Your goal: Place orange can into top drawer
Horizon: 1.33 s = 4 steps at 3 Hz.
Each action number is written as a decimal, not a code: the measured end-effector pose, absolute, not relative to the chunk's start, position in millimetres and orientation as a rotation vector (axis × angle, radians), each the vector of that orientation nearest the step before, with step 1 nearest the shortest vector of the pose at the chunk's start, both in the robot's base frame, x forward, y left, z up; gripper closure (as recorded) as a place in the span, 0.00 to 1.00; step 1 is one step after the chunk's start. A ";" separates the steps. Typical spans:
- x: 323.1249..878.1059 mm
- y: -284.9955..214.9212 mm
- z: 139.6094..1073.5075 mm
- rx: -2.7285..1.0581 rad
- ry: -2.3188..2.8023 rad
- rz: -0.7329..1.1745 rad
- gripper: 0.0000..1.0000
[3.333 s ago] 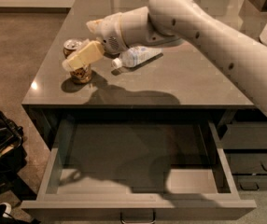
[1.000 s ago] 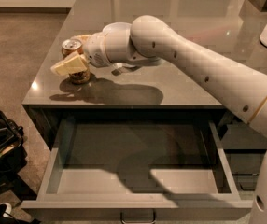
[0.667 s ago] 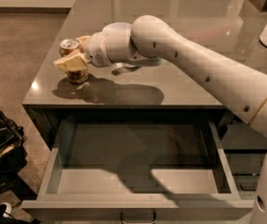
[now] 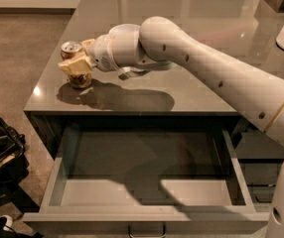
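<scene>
Gripper (image 4: 76,59) sits at upper left of the frame, near the left front corner of the grey countertop (image 4: 191,14). The white arm (image 4: 216,73) reaches in from the right edge. The cream fingers (image 4: 72,66) bracket the orange can (image 4: 80,79), one across its near side and one behind, so you have the jaws closed narrow on the can. The can is upright, silver top showing. Its base is at the counter surface, and you can't tell whether it's lifted clear.

Top drawer (image 4: 147,213) is pulled fully open across the lower half of the frame, metal handle (image 4: 147,230) at bottom centre. The arm's shadow falls inside it. The can is well apart from the drawer, above and left of it.
</scene>
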<state>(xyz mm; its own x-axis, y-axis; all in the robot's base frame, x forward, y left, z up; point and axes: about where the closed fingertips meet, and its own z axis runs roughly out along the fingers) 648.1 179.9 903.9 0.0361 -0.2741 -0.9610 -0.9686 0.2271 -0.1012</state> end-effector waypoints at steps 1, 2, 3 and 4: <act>644.2 179.5 906.3 -1.271 1.461 0.844 1.00; 611.9 161.1 928.2 -1.222 1.487 0.849 1.00; 549.2 136.1 939.0 -1.161 1.532 0.833 1.00; 491.9 139.8 918.8 -1.101 1.549 0.866 1.00</act>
